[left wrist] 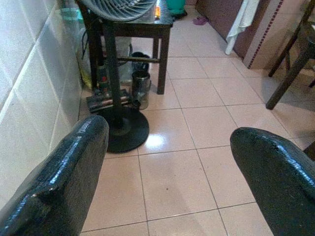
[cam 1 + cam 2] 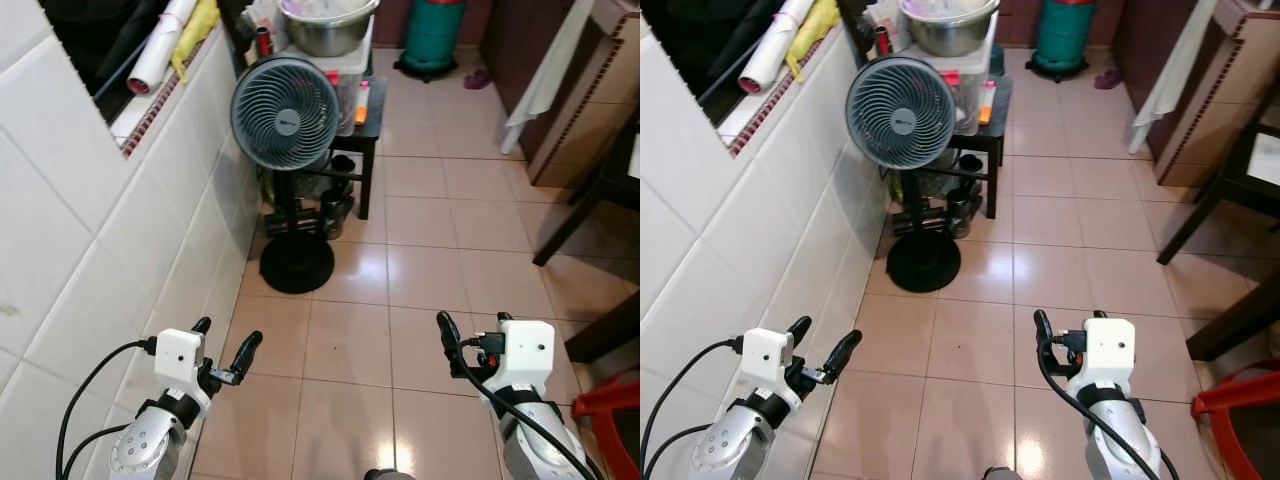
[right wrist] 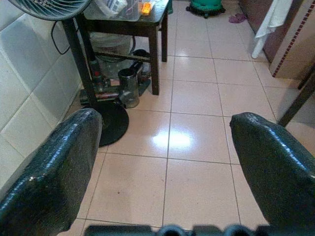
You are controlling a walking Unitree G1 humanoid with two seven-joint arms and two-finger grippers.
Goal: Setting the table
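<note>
head views, left pincer (image 2: 222, 350): hovering low beside the white tiled wall (image 2: 90, 230), fingers spread apart, gripping nothing
head views, right pincer (image 2: 470, 335): hovering over bare floor tiles (image 2: 420, 250), fingers apart, carrying nothing
head views, task things: no plates or cutlery to be made out; nearest candidate is the steel bowl (image 2: 325, 25) sitting on the small dark counter (image 2: 365, 115) behind the standing fan (image 2: 285, 112); dining counter leg (image 2: 570, 225) showing far right, well apart from both arms
head views, risk: fan and its round base (image 2: 296, 262) are standing between robot and bowl; walking straight ahead is likely clipping the base or tipping the fan; left arm is running close to the wall, scrape likely if robot is turning left
left wrist view: both black fingers (image 1: 59, 182) wide apart, nothing between; fan pole and clutter under the small counter ahead; risk: a low reach is snagging that clutter
right wrist view: fingers (image 3: 54, 167) parted, empty; glossy floor ahead, glare spot; risk: slick tiles, foot slipping while walking; dark chair (image 2: 610, 410) leg near right side, elbow may be bumping it on a turn
</note>
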